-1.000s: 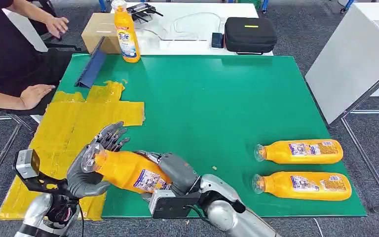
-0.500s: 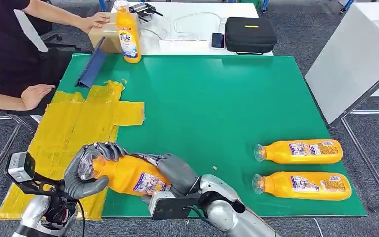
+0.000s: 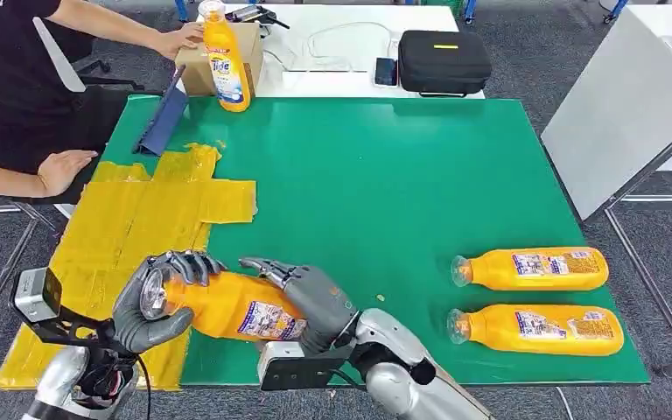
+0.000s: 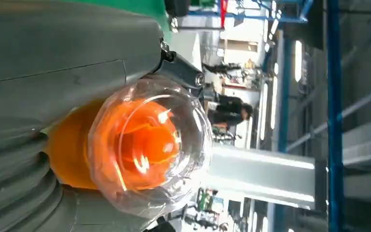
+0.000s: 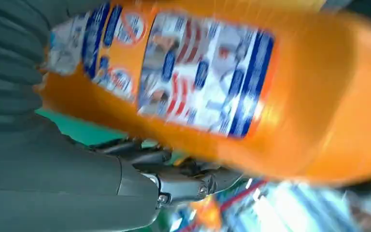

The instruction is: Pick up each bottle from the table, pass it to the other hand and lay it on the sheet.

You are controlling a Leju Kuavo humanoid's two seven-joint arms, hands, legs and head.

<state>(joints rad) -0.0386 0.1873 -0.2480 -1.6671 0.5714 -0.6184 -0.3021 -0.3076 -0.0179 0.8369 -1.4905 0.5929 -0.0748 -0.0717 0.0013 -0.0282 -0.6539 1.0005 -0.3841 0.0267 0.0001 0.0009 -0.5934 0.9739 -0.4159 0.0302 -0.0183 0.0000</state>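
Observation:
An orange bottle (image 3: 236,306) with a clear cap hangs on its side over the near-left of the green table (image 3: 385,175), at the edge of the yellow sheet (image 3: 131,219). My left hand (image 3: 153,302) grips its cap end; the clear cap (image 4: 149,150) shows against the grey fingers (image 4: 53,72). My right hand (image 3: 315,302) lies at the bottle's base with its fingers lifted and spread off the label. Up close, the label (image 5: 212,92) passes above those uncurled fingers (image 5: 174,186). Two more orange bottles (image 3: 534,268) (image 3: 538,329) lie at the near right.
An upright orange Tide bottle (image 3: 225,61) stands at the far left edge beside a cardboard box (image 3: 249,44) that a person's hand touches. Their other hand (image 3: 61,166) rests by the sheet. A blue stand (image 3: 162,114), a black case (image 3: 444,59) and a white panel (image 3: 621,114) border the table.
My left hand has closed around the bottle's cap end. My right hand's fingers have then lifted off the bottle and spread. The person has pushed the box toward the Tide bottle.

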